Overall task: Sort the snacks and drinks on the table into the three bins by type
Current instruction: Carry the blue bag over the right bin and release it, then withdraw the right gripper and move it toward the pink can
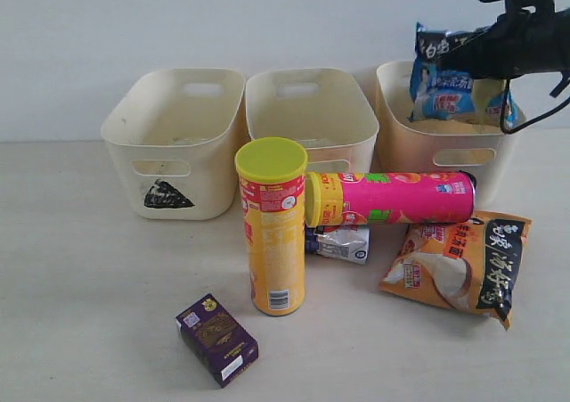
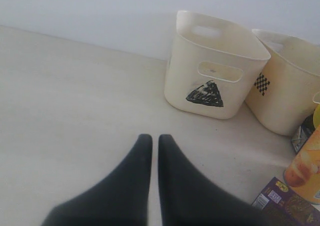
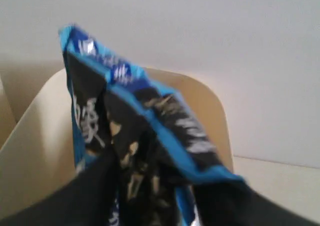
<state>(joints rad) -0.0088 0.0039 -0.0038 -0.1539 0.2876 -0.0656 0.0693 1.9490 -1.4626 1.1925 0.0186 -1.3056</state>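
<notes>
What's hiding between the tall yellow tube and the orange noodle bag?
A small white-blue pouch lies there, right by the pink tube lying on its side. The exterior view shows it.

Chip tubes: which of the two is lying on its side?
The pink tube, lying flat with its lid end toward the yellow tube, which stands upright.

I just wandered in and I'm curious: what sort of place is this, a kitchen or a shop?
Likely a robot test bench: a plain pale table against a blank wall, matching cream bins, one marked with a triangle, and a black tool holding a blue noodle packet.
</notes>
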